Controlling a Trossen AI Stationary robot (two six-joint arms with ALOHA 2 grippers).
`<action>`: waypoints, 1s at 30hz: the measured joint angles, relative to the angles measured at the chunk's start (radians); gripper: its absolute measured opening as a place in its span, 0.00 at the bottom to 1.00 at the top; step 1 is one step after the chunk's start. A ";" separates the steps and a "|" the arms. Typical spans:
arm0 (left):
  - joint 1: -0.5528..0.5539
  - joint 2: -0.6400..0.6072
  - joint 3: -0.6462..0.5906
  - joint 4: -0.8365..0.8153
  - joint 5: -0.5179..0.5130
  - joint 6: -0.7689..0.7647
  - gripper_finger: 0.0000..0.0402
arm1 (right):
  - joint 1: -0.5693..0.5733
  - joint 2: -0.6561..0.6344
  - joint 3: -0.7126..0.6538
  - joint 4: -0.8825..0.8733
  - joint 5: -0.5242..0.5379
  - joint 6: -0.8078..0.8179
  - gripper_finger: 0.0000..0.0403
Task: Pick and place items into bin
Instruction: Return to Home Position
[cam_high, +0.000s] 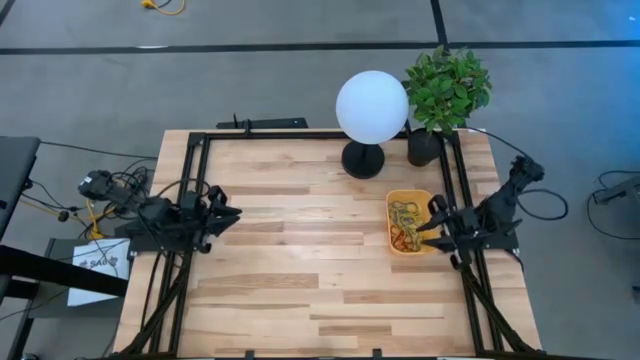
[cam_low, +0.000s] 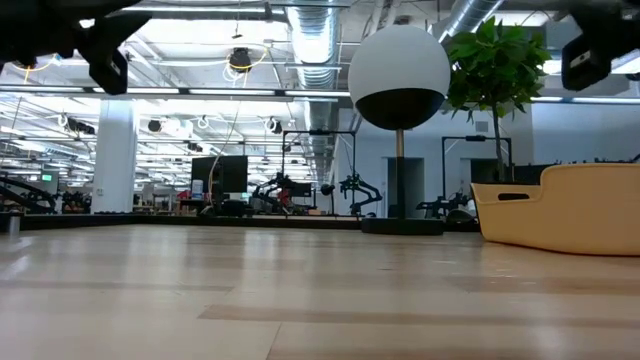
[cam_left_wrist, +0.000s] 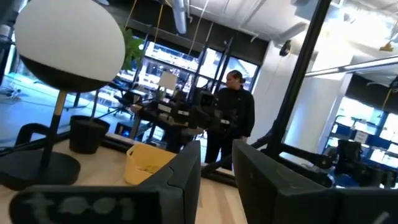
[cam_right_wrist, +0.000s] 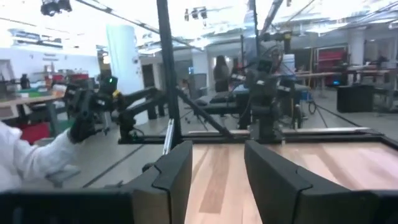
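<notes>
The yellow-orange bin (cam_high: 410, 200) sits right of the table's middle, flat on its base, and a tangle of rubber-band loops (cam_high: 404, 226) lies in it. It also shows at the right in the low view as the bin (cam_low: 560, 212), and far off in the left wrist view as the bin (cam_left_wrist: 144, 163). My right gripper (cam_high: 433, 222) hangs open and holds nothing, raised above the bin's right rim; its fingers (cam_right_wrist: 177, 171) point in over the bin. My left gripper (cam_high: 228, 213) waits open and holds nothing at the table's left edge. No loose loops show on the table.
A white globe lamp (cam_high: 371, 108) on a black base and a potted plant (cam_high: 446, 90) stand at the far edge, just behind the bin. Black frame rails (cam_high: 190, 180) run along the table's sides. A person (cam_left_wrist: 233, 115) stands in the room beyond the table.
</notes>
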 joint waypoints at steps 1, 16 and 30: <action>0.003 0.000 0.000 -0.007 0.000 -0.005 0.20 | -0.015 0.000 -0.022 0.020 -0.019 0.000 0.35; 0.007 0.000 0.000 -0.204 -0.009 -0.057 0.20 | -0.198 0.012 -0.065 -0.047 -0.038 0.032 0.34; 0.007 0.006 0.000 -0.410 -0.003 -0.106 0.20 | -0.216 0.012 -0.066 -0.046 -0.037 0.044 0.34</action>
